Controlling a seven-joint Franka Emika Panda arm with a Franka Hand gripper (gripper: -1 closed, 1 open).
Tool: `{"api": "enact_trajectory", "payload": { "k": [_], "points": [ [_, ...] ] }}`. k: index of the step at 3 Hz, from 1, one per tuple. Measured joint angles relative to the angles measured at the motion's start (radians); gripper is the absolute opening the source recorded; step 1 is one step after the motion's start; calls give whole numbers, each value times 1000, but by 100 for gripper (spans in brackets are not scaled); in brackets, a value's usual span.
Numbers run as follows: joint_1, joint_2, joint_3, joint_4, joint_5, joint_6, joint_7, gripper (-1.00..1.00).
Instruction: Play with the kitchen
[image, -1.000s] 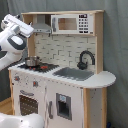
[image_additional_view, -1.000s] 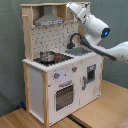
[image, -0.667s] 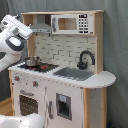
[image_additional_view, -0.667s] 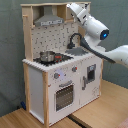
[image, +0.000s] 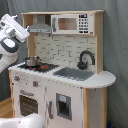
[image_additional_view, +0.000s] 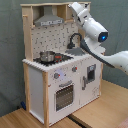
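White arm (image_additional_view: 92, 30) (blue-lit joint)

A grey curtain (image: 115, 45) hangs as backdrop in both exterior views; the wooden tabletops are light, with a gap where they meet.

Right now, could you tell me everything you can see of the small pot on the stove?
The pot is small, shiny and metallic-looking, round and lidless. It stands upright on the dark stove top at the hood end of the toy kitchen, beside something small and red. Nothing else touches it; the arm is well above.
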Motion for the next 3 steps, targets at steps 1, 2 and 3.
{"api": "enact_trajectory", "payload": {
  "k": [1,2,3],
  "points": [
    [0,-40,-24,2,0,-78,88,100],
    [0,-54,-44,12,-3,-171,170,100],
    [-4,-50,-57,28,-8,-254,240,100]
  ]
}}
